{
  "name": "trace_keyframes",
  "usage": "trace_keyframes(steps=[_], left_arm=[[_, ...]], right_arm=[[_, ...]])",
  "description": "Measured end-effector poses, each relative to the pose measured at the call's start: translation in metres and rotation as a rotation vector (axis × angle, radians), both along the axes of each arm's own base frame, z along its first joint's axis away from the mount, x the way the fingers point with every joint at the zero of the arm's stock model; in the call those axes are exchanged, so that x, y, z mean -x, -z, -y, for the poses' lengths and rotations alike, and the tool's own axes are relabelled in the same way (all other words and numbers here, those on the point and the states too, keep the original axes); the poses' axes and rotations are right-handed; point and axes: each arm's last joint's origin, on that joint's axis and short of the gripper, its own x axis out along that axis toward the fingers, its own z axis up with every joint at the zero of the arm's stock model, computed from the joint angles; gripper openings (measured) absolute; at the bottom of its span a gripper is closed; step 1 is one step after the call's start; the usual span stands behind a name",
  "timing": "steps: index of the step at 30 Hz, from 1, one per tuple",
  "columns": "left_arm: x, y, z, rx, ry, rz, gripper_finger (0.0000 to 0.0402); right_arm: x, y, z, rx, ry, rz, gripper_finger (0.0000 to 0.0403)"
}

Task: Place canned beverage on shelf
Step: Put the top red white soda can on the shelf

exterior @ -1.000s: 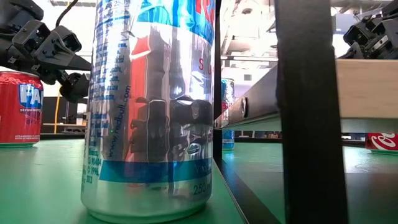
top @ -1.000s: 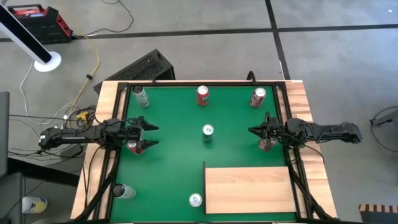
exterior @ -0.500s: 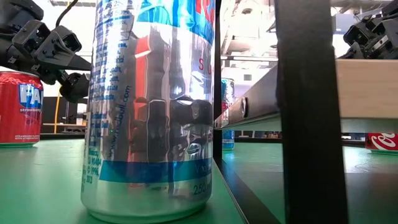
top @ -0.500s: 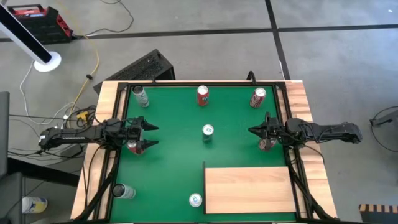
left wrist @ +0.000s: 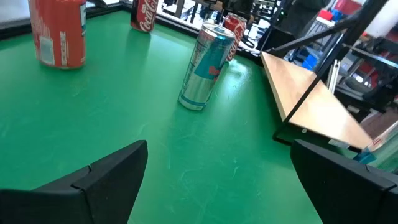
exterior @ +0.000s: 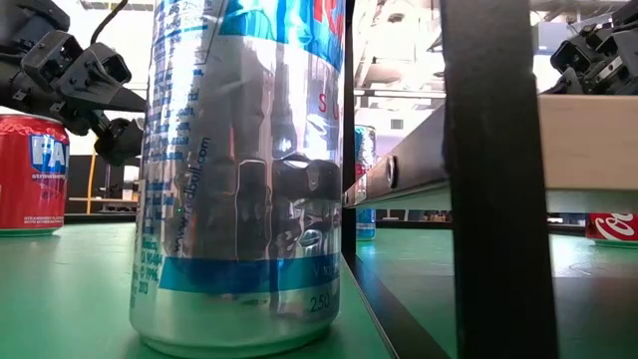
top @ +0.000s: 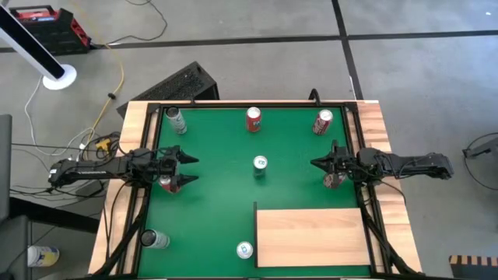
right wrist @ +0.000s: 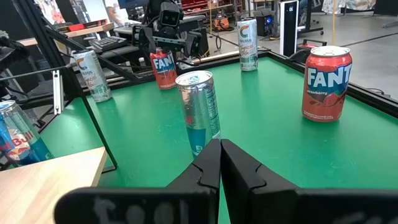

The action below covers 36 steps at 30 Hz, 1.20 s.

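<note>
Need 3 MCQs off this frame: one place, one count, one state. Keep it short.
1. Where is the slim silver-blue can?
A) on the shelf
B) mid-mat, between left gripper and right gripper
C) on the floor
2. Cans on the shelf?
A) none
B) one
C) two
3. Right gripper?
A) shut, empty
B) open
C) shut on a can

1 B: the high view shows it on the green mat.
2 A: no can stands on the shelf.
3 A: its wrist view shows the fingers pressed together, nothing between.
</note>
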Motion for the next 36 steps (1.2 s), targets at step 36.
trace_keyframes(steps=[36], left_arm=[[-0.008, -0.126, -0.010, -0.018, -0.113, 0.430, 0.0380]], right_arm=[[-0.007, -0.078, 0.009, -0.150, 0.073, 0.552, 0.0038]])
